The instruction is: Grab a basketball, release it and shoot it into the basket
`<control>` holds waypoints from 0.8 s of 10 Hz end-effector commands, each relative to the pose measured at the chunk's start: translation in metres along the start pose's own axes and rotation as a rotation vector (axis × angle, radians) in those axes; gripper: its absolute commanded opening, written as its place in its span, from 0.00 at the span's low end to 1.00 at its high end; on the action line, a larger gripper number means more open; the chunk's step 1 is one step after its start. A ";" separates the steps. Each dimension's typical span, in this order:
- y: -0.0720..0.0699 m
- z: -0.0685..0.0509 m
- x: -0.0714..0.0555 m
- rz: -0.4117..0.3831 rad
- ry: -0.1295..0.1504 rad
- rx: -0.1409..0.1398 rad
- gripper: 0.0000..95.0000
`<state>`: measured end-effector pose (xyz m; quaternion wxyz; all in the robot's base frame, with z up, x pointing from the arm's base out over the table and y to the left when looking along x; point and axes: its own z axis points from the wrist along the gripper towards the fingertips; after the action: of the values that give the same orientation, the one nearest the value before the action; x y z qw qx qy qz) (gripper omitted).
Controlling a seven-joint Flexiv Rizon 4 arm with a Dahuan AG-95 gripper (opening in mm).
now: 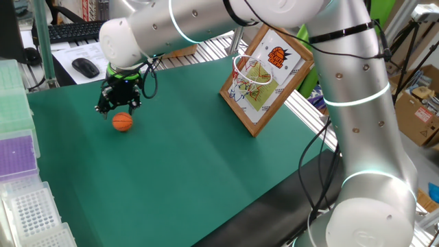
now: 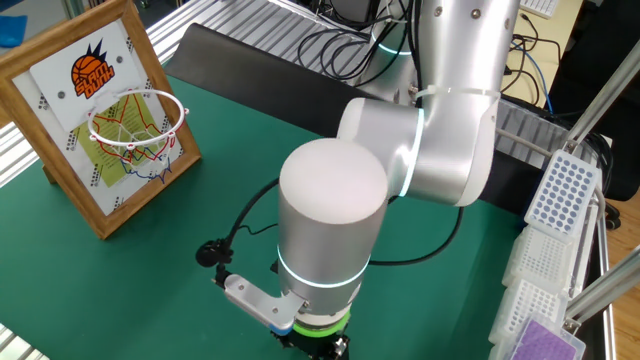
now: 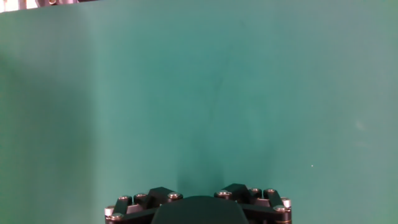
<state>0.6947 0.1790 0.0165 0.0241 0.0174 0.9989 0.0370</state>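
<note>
Green mat covers most of the table; broad bare stretch between arm and hoop. Silver arm reaches across from the near right corner, wrist bent down over the far left part of the mat.

Basket stands well apart from the ball, on the right side of the mat near the metal rail, wooden-framed backboard leaning back, white hoop and net facing out over the mat. In the other fixed view it sits at upper left, the arm's wrist housing filling the foreground.

Gripper hangs just above the mat, black fingers pointing down. Basketball rests on the mat directly under and slightly to the near side of the fingertips; touching or just short, cannot tell. Ball is round, so no long axis to align with.

Jaws: appear spread to about ball width, holding nothing that I can confirm. The hand view shows only bare mat and the gripper base and fingers; no ball in frame.

Judgement: grasp step is in hand; the closing needs a small shift toward the near side, then a short descent.

Room: plastic racks line the left edge, close to the ball; keyboard and mouse lie behind. Open mat toward the hoop, nothing in the path.
</note>
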 end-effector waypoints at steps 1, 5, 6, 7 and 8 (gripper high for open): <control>-0.002 -0.002 0.002 -0.018 -0.001 0.021 0.80; -0.013 -0.010 0.003 -0.050 0.008 0.027 0.80; -0.017 -0.010 0.006 -0.052 0.006 0.027 0.80; -0.020 -0.010 0.009 -0.055 0.005 0.024 0.80; -0.024 -0.009 0.016 -0.059 0.003 0.022 0.80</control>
<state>0.6749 0.1534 0.0234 0.0234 -0.0126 0.9993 0.0258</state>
